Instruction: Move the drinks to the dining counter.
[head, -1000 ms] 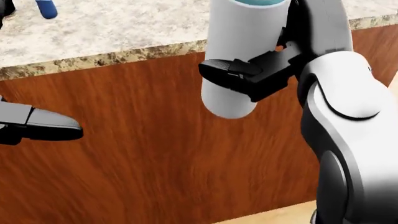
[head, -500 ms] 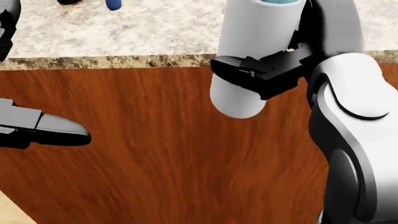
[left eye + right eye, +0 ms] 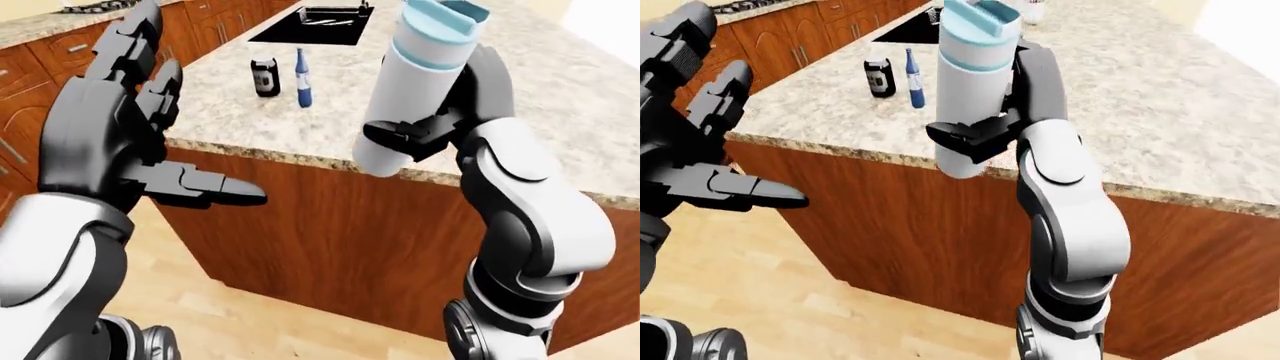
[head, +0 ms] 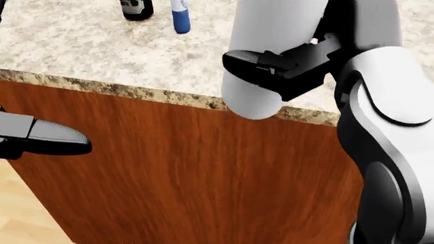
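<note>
**White tumbler carried at the counter's edge**

White and smooth-walled, the tall tumbler (image 3: 418, 82) with its pale blue lid sits clenched in the right hand (image 3: 425, 135), whose black fingers (image 4: 261, 66) wrap its lower half. Its base hangs just over the granite edge of the dining counter (image 3: 560, 97). It looks rigid and probably slippery, and being tall it could tip if held low (a grip nearer mid-body seems safer).

Well beyond the right hand, on the counter, stand a dark can (image 3: 265, 77) and a blue bottle (image 3: 303, 79), just beside each other. The left hand (image 3: 120, 142) is released, fingers spread, holding nothing, off to the tumbler's left.

Against the head view of a second ago, the whole picture has shifted: more countertop shows, and the can and bottle have entered at the top, so the camera has moved.
</note>
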Controlling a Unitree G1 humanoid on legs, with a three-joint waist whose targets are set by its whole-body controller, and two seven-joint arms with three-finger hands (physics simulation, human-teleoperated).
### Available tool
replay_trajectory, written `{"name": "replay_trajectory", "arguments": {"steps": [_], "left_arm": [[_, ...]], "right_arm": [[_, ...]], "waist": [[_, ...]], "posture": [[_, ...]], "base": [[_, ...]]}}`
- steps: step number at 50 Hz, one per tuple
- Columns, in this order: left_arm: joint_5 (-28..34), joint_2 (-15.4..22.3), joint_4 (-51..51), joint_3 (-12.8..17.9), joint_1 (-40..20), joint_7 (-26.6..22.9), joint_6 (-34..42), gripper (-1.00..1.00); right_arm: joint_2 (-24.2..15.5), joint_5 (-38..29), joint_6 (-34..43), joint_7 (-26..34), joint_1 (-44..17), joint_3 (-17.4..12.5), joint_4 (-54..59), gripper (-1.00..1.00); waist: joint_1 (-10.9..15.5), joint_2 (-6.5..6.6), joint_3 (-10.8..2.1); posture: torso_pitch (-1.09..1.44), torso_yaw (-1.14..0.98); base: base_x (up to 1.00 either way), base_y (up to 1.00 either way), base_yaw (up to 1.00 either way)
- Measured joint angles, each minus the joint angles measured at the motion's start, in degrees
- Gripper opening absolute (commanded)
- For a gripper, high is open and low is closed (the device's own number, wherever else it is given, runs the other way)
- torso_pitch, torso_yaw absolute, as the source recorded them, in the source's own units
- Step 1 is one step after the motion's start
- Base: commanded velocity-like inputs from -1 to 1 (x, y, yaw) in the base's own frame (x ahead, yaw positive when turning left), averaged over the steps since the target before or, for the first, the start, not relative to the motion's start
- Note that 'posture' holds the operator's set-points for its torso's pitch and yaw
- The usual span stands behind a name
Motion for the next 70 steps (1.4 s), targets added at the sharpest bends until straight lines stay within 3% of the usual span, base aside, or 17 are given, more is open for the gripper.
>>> {"name": "replay_trajectory", "arguments": {"steps": [3, 5, 11, 16, 20, 22, 24, 28, 32, 35, 36, 39, 45, 48, 50, 59, 70], "left_arm": [[0.36, 0.25, 0.27, 0.32, 0.02, 0.07, -0.36, 1.00], [0.83, -0.16, 1.14, 0.62, 1.81, 0.26, 0.60, 1.00], [1.15, -0.02, 0.87, 0.54, 1.05, 0.05, 1.35, 1.00], [1.49, 0.07, 0.78, 0.42, 0.95, -0.05, 0.26, 1.00], [1.80, -0.13, 1.24, -0.14, 0.90, -0.14, -0.39, 1.00], [1.48, -1.04, 1.58, -1.09, 2.07, -0.48, 0.23, 1.00], [0.94, -0.79, 1.57, -1.00, 1.69, -0.94, 1.61, 1.00], [1.13, -0.15, -0.13, 0.96, 0.08, -1.06, 1.52, 1.00], [0.74, -0.33, 0.34, 0.52, -0.86, -1.43, 1.42, 1.00], [0.39, 0.04, -0.51, 1.32, -0.89, -1.59, 2.10, 1.00], [0.50, 0.14, -0.55, 1.65, -0.84, -1.53, 2.17, 1.00], [0.81, 0.09, -0.27, 2.44, 0.13, -1.33, 3.39, 1.00], [0.52, -0.36, -1.68, 1.63, -0.28, -1.39, 2.36, 1.00], [0.27, -0.30, -0.56, 1.09, 0.17, -1.62, 2.72, 1.00], [0.54, -0.19, 0.45, 0.93, -0.05, -1.48, 2.58, 1.00], [1.36, -0.24, -0.17, 1.03, 0.73, -1.18, 1.85, 1.00], [2.10, -0.68, 0.15, -0.29, 3.15, -1.73, -0.33, 1.00]], "right_arm": [[0.29, 0.44, -0.83, -0.17, -0.75, 0.06, 0.12, -1.00], [1.02, 1.23, -0.26, 0.10, 1.03, 1.38, 0.98, -1.00], [0.58, 2.37, 2.17, 0.16, 0.82, 1.43, 1.71, -1.00], [0.26, 2.30, 0.33, -0.28, -0.27, 1.14, -0.06, -1.00], [-0.13, 2.55, -0.19, -0.21, -0.39, 0.94, 0.45, -1.00], [-0.37, 2.37, 0.40, -0.38, 1.26, 0.42, 1.38, -1.00], [-0.67, 1.94, 1.73, -0.72, 1.24, 0.16, 2.72, -1.00], [-0.94, 1.68, 1.61, -0.95, -0.37, 0.10, 0.84, -1.00], [3.96, 0.97, 1.42, -1.22, 0.60, -0.22, 0.81, -1.00], [0.81, 1.86, 1.69, -0.35, -1.53, 1.70, 1.12, -1.00], [0.16, 1.94, 1.82, -0.22, -2.64, 1.66, 1.17, -1.00], [-0.57, 2.09, 1.25, 0.01, -1.77, 1.61, -0.43, -1.00], [-1.56, 1.09, 2.85, -0.42, -1.59, -0.26, 0.82, -1.00], [-1.91, 0.96, 3.07, -0.42, -2.47, -0.62, 0.98, -1.00], [-2.28, 1.13, 3.21, -0.31, -3.95, -0.60, 1.70, -1.00], [-2.85, 0.69, -1.13, -0.32, -6.82, 0.17, 9.94, -1.00], [-5.33, 1.51, -16.75, -6.51, -12.13, -3.25, 33.04, -1.00]], "waist": [[-0.08, 2.76, 0.73], [0.08, 2.80, 2.13], [-1.20, 1.50, 0.70], [-2.21, -0.59, 0.10], [-3.43, -4.56, -0.91], [-4.09, -5.21, 1.09], [-4.27, -6.60, 1.43], [-2.79, -3.78, 1.55], [-1.69, -2.93, -0.26], [-0.20, -1.41, -0.16], [0.56, 0.06, -0.22], [0.29, 0.74, 0.73], [1.28, -2.29, 2.06], [1.18, -1.33, 1.70], [0.44, 1.04, 0.82], [0.97, -0.97, 0.87], [1.13, 0.01, 0.96]], "posture": [[0.00, 0.00], [0.00, 0.00], [0.00, 0.00], [0.00, 0.00], [0.00, 0.00], [0.00, 0.00], [0.00, 0.00], [0.00, 0.00], [0.00, 0.00], [0.00, 0.00], [0.00, 0.00], [0.00, 0.00], [0.00, 0.00], [0.00, 0.00], [0.00, 0.00], [0.00, 0.00], [0.00, 0.00]], "base": [[0.28, -0.57, 0.00], [0.25, -0.77, 0.00], [0.24, -0.92, 0.00], [0.25, -0.93, 0.00], [0.16, -0.81, 0.00], [0.02, -0.16, 0.00], [0.00, 0.00, 0.00], [0.00, 0.00, 0.00], [-0.53, 0.00, 0.00], [-0.65, 0.00, 0.00], [-0.41, 0.00, 0.00], [0.00, 0.00, 0.00], [0.00, 0.00, 0.00], [0.00, 0.00, 0.00], [0.00, 0.00, 0.00], [0.00, 0.00, 0.00], [0.00, 0.00, 0.00]]}}
